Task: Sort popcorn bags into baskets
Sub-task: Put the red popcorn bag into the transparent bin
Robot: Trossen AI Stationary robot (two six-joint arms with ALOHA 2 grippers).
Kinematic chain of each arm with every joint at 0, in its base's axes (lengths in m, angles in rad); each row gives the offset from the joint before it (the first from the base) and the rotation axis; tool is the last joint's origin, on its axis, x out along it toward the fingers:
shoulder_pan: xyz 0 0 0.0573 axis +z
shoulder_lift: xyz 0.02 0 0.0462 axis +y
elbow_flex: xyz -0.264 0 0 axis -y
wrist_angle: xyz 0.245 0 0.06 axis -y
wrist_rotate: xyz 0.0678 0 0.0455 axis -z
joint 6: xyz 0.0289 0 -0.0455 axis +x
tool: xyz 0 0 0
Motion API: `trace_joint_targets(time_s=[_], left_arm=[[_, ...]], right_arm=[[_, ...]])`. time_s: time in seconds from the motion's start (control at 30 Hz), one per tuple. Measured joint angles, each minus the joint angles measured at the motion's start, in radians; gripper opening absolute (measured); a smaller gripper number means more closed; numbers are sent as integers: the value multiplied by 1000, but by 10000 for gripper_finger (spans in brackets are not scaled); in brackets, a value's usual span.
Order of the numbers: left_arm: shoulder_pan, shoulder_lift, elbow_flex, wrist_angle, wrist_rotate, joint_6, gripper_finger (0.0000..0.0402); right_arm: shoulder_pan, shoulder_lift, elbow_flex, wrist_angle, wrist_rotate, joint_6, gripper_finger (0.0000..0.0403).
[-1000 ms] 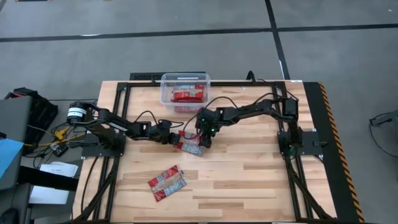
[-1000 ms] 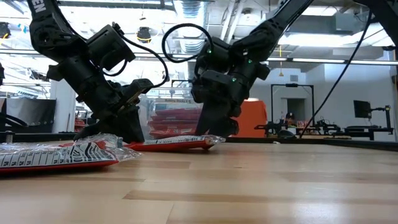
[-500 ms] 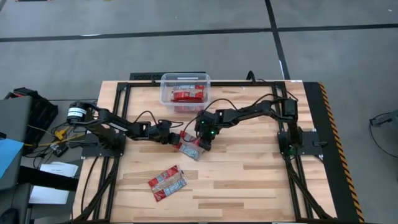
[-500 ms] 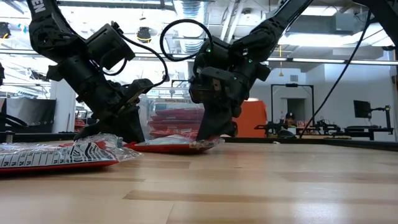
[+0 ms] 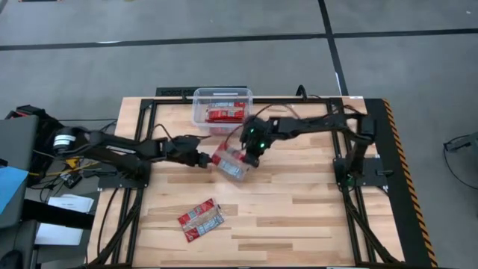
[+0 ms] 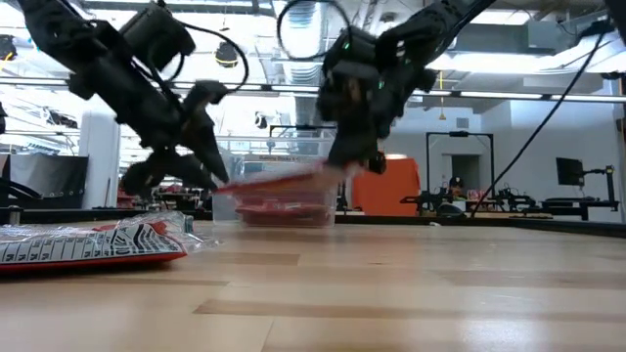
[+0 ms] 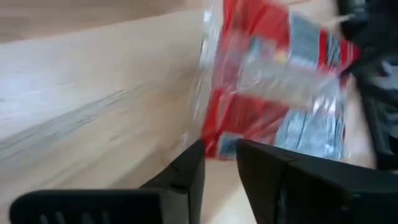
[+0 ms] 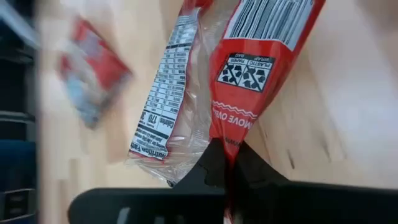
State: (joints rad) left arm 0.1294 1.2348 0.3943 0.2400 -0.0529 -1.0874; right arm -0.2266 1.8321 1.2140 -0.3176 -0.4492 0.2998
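Observation:
A red popcorn bag in clear wrap hangs above the middle of the table between my two grippers. My right gripper is shut on it. My left gripper is on the bag's left. Its fingers are a narrow gap apart, and the bag's edge lies just off their tips. The clear basket stands at the far edge with a red bag inside. Another popcorn bag lies flat on the near left of the table. My right gripper pinches the bag's red end between its two fingers, which come from above and slant down. The bag reaches out nearly level toward my left gripper, clear of the table. I cannot tell whether my left gripper's fingertips touch the bag's edge.
A black frame runs round the wooden table top, and both arm bases stand on it. Bare wood lies toward the near right. Beyond the far edge the low view shows a workshop room.
My right gripper has taken hold of the bag's right end and risen, moving a little toward the far edge. The bag, which lay flat on the table, is lifted clear. My left gripper has also risen from the table at the bag's left end.

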Motion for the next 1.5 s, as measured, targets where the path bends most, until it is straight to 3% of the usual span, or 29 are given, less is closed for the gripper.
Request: trace_joint_targets(time_s=[0.23,0.43,0.7,0.87,1.03,1.23,1.5], left_arm=[[7,-207,1,-114,78,9,96],[6,-316,3,-191,0,36,96],[6,-327,3,-266,-40,29,96],[6,-319,3,-324,-41,26,96],[6,-316,3,-370,-49,10,96],[6,-316,3,-418,-88,-5,96],[6,-316,3,-430,-100,-20,96]], right_arm=[[-89,-224,1,-73,-140,-73,6],[-231,-303,83,-114,-76,-270,6],[-403,-51,496,-363,-43,-640,6],[-428,146,755,-579,-44,-908,6],[-421,309,946,-727,-45,-1071,6],[-414,454,1064,-785,46,-1137,8],[-424,492,1082,-762,139,-1148,31]])
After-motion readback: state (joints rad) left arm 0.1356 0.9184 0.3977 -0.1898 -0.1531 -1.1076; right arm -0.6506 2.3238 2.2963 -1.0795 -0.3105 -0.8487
